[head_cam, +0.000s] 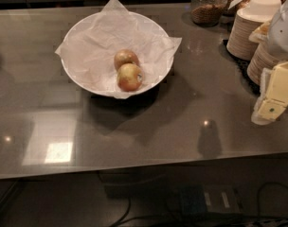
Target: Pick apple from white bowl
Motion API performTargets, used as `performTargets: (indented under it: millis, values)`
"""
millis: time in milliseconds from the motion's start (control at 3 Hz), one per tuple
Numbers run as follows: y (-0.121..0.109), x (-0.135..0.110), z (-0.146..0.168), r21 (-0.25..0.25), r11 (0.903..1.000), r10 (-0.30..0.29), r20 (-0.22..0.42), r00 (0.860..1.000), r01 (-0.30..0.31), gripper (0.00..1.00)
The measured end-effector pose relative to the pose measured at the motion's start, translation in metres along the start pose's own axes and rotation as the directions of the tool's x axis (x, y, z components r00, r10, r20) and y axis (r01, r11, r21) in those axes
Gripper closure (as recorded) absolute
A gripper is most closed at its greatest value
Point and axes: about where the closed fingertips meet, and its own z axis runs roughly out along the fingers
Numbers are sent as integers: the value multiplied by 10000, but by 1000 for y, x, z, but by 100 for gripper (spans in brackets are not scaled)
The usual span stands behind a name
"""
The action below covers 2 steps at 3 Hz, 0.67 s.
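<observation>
Claw point(272, 105) at right; 2 apples point(129, 77) in tissue-lined white bowl point(94, 90)

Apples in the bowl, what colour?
Yellow-red apples, camera view; claw at frame's right edge.

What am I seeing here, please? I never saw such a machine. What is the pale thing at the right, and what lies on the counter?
This is one picture from the robot's only camera, looking down on a dark counter. The pale thing at the right edge is the robot's claw, its grasping part; nothing is seen in it, and it is far from the white bowl. That bowl, lined with crumpled tissue paper, contains two apples that touch. Stacked paper plates and a glass jar stand at the back right.
</observation>
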Motion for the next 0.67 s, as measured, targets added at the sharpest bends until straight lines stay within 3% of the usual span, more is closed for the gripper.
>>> performTargets:
  millis: [333, 667]
  values:
    - [0, 0, 0, 20, 10000, 3, 14, 10000, -4, 0]
    - [-8, -5, 3, 258, 9995, 158, 446, 9989, -170, 0]
